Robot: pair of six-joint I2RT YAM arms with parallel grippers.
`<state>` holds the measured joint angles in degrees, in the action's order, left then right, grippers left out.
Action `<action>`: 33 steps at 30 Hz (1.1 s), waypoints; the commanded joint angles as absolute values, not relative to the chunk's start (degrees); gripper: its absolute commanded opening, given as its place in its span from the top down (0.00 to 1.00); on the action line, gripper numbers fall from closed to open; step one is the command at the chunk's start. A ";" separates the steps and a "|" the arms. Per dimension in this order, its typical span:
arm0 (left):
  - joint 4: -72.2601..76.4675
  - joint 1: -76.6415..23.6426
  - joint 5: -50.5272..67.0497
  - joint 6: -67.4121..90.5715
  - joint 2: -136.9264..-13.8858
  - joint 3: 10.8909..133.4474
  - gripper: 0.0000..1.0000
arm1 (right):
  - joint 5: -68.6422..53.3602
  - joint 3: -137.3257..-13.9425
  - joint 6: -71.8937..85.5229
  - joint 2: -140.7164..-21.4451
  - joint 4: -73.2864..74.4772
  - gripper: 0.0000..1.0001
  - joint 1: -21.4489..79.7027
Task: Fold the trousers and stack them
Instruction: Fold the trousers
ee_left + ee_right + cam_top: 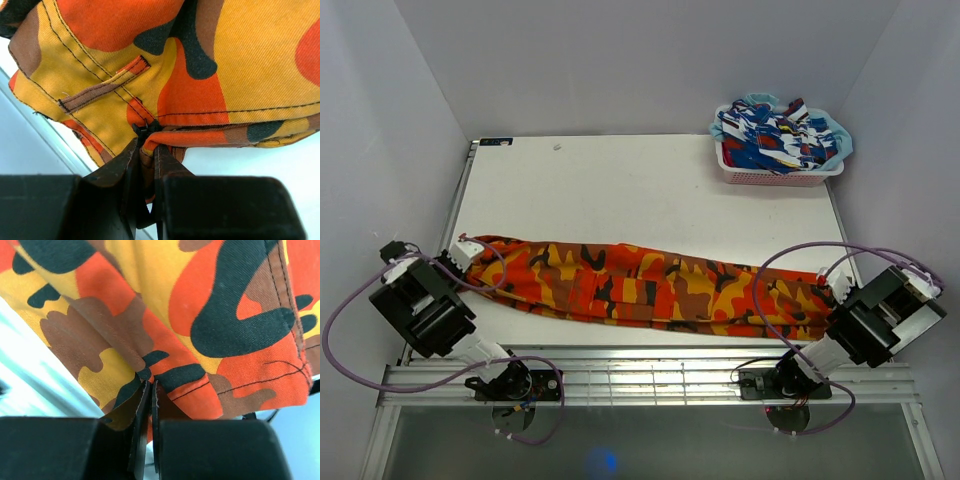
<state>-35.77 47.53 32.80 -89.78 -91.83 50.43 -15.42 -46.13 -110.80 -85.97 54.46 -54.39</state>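
Nearest the arms' bases, both claws sit at the near side of the worktop (620, 190), one at each end of the long soft trousers (640, 285) in orange, red and yellow camouflage print with dark brown-black blotches. The left claw (148, 150) is narrowed to a slim gap, with a fold of cloth pinched between its black fingers. Just beyond the pinch run seams and a stitched brown strip (102, 89), so this looks like the waist end. The right claw (148, 390) is closed tight on the cloth at the trousers' other end, close to a stitched hem.

Between the two claws the trousers lie as one narrow band, their long axis running left to right along the near edge. The left end sits slightly farther from the bases than the right end. Each arm is nearest its own end, and the cloth's middle lies between them, held by neither.

I judge the trousers are being laid out at full length along that axis, with both claws about to let go.

Beyond the trousers is bare white worktop. Well apart from them, at the far right corner, stands a pink plastic basket (775, 178) holding blue, red and white patterned clothes (770, 135).
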 commanded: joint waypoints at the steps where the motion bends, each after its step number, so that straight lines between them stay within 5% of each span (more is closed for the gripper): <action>1: -32.51 43.69 25.66 -79.38 -96.76 50.97 1.00 | -19.07 -47.28 -128.50 -89.03 32.44 0.92 -50.38; 9: -36.11 42.27 23.73 -76.72 -98.79 55.20 1.00 | -18.55 -50.17 -122.79 -90.35 29.88 0.92 -44.21; 11: -37.35 42.71 24.52 -78.39 -97.30 54.32 1.00 | -18.37 -51.15 -121.73 -90.44 30.76 0.78 -44.12; 14: -42.15 43.50 29.08 -82.25 -93.09 53.52 0.79 | -18.54 -54.22 -118.74 -89.91 31.90 0.66 -44.91; 16: -46.56 43.85 31.98 -85.68 -89.67 55.45 0.57 | -21.17 -58.16 -119.26 -88.86 36.46 0.57 -46.75; 17: -51.11 44.21 35.12 -87.26 -88.52 56.42 0.41 | -21.88 -59.58 -119.79 -88.60 38.21 0.45 -47.45; 18: -52.98 44.47 36.55 -89.71 -87.37 58.25 0.09 | -23.36 -60.89 -120.32 -87.90 41.71 0.40 -48.68; 19: -56.04 44.82 37.61 -90.69 -86.23 59.05 0.05 | -24.16 -62.21 -120.76 -87.46 43.57 0.36 -49.39; 22: -62.72 45.44 39.81 -94.38 -82.63 63.00 0.02 | -25.93 -66.96 -122.25 -86.14 49.64 0.09 -51.06; 33: -72.77 49.57 41.91 -88.52 -83.40 79.62 0.02 | -28.05 -79.27 -111.12 -87.35 59.41 0.10 -47.92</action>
